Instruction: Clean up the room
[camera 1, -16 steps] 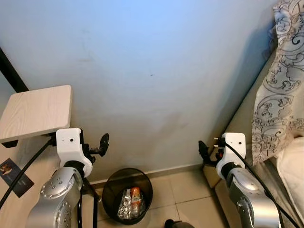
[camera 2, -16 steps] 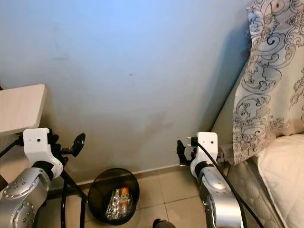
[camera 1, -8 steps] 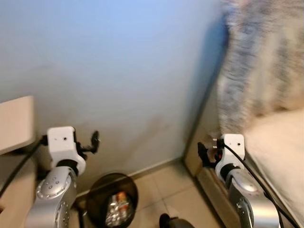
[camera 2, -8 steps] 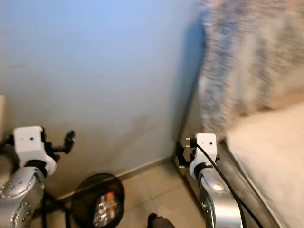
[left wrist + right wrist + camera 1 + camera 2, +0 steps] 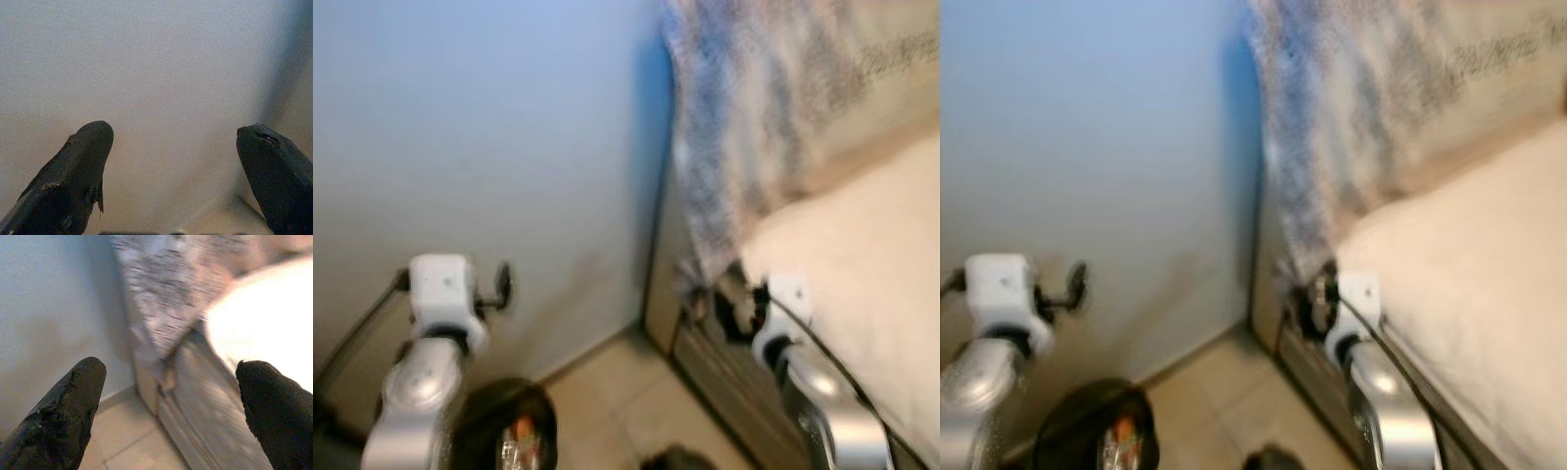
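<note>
Left eye view, blurred: blue wall (image 5: 489, 127), tiled floor (image 5: 626, 401), bed (image 5: 862, 245); both end effectors spread apart, empty.

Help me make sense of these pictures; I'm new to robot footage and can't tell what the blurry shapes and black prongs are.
This is a humanoid robot with two silver arms, seen through its own cameras. The two wide pictures come from its head, looking down and forward; they are blurred. The left claw and right claw are raised in front of it, both open and holding nothing. Ahead is a plain pale blue wall. To the robot's right a patterned grey-and-white fabric hangs over a cream bed mattress. On the beige tiled floor by the left arm stands a round black mesh waste bin with some rubbish inside. The two close pictures come from wrist cameras: the black prongs are each claw's fingers, spread apart.
</note>
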You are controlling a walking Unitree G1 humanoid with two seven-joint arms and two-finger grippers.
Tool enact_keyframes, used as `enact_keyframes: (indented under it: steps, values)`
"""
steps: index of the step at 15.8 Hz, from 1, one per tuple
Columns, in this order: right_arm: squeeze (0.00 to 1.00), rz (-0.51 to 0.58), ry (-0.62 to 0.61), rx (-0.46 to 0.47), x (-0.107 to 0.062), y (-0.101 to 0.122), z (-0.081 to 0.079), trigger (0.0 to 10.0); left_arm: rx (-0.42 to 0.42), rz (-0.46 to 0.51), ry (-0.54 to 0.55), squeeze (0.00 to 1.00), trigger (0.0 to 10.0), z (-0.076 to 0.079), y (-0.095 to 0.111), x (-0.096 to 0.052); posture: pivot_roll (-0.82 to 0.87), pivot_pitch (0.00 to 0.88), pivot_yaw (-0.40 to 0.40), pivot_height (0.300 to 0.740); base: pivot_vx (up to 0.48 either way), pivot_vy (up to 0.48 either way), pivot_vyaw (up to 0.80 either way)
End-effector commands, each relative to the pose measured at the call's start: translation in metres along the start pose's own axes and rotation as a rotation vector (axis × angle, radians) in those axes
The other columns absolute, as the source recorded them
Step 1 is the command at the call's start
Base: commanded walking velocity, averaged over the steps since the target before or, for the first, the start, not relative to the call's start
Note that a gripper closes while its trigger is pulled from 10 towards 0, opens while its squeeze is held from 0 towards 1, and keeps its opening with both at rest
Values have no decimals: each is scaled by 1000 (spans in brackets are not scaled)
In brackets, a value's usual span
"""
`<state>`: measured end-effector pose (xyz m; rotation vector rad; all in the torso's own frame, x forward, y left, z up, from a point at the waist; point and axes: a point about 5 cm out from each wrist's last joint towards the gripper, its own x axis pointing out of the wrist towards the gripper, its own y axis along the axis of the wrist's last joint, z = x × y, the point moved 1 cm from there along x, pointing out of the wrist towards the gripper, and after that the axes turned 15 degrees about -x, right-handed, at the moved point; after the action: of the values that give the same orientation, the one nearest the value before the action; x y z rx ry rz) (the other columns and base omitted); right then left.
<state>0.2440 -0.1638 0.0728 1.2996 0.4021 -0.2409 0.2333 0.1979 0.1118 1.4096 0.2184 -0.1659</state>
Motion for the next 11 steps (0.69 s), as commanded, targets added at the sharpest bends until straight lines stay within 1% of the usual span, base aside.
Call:
enact_keyframes:
  steps: [1,4,5,6,7,8,9,10,11]
  values:
    - [1000,-2,4,6,-2,1,-1,10000,12,-29,-70,0,10000,2,0,-4,-34,0,12,740,0,0,-800]
    - [1000,-6,-3,5,-6,0,1,10000,-5,-66,-84,0,10000,4,-9,-8,-39,0,12,740,0,0,-792]
    - [996,-13,-11,5,-8,-2,1,10000,0,-56,-72,0,10000,4,-11,-8,-39,0,8,740,0,0,-788]
    - [961,-18,-16,4,-10,-4,1,10000,1,-45,-65,0,10000,3,-11,-7,-42,0,10,740,0,0,-788]
    - [812,-19,-17,2,-11,-4,1,10000,-3,-42,-72,0,10000,4,-10,-6,-42,0,10,740,0,0,-781]
    - [812,-18,-17,-2,-11,-4,1,10000,-5,-41,-78,0,10000,5,-9,-5,-55,0,18,740,0,0,-781]
    - [400,-13,-25,-11,-11,-3,2,10000,-16,-36,-92,0,10000,7,-8,-3,-61,0,21,740,0,0,-575]
    - [400,-8,-38,-11,-11,-2,4,10000,-11,-32,-97,0,10000,9,-6,-1,-61,0,24,740,0,0,-575]
    - [39,-3,-43,-9,-10,-1,6,10000,-3,-29,-97,0,10000,9,-6,1,-56,0,20,740,0,-259,0]
